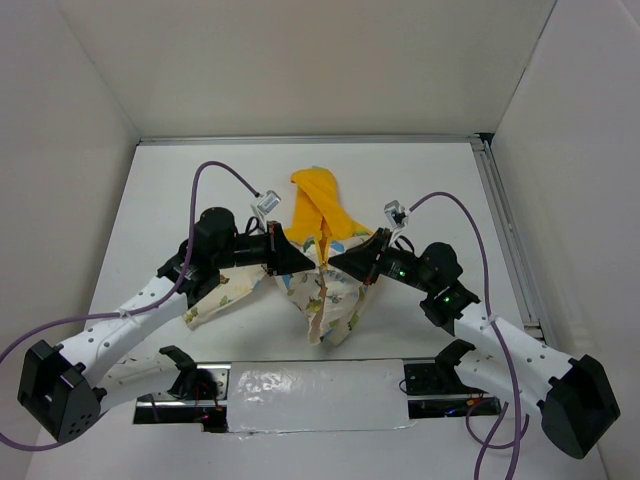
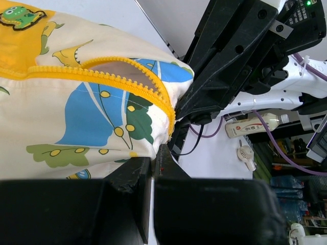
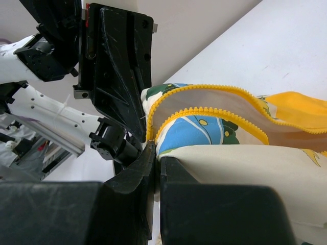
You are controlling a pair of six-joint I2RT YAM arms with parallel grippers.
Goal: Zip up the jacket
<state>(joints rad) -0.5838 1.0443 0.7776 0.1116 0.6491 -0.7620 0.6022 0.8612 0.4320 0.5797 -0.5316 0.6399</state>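
Note:
The jacket [image 1: 325, 295] hangs bunched between my two grippers in the top view, cream with cartoon prints, its yellow hood [image 1: 318, 205] lying on the table behind. My left gripper [image 1: 296, 260] is shut on the jacket's left front edge; its wrist view shows cream fabric [image 2: 92, 117] and yellow zipper teeth [image 2: 127, 84] pinched at the fingertips [image 2: 153, 161]. My right gripper [image 1: 338, 262] is shut on the right front edge; its wrist view shows the fabric [image 3: 245, 158] and zipper teeth [image 3: 214, 91] curving open. The two grippers face each other, nearly touching. The zipper's slider is not visible.
The white table [image 1: 200, 180] is walled by white panels at the back and sides. A metal rail [image 1: 505, 230] runs along the right edge. A taped silver strip [image 1: 310, 395] lies at the near edge between the arm bases. Purple cables [image 1: 215, 170] loop above both arms.

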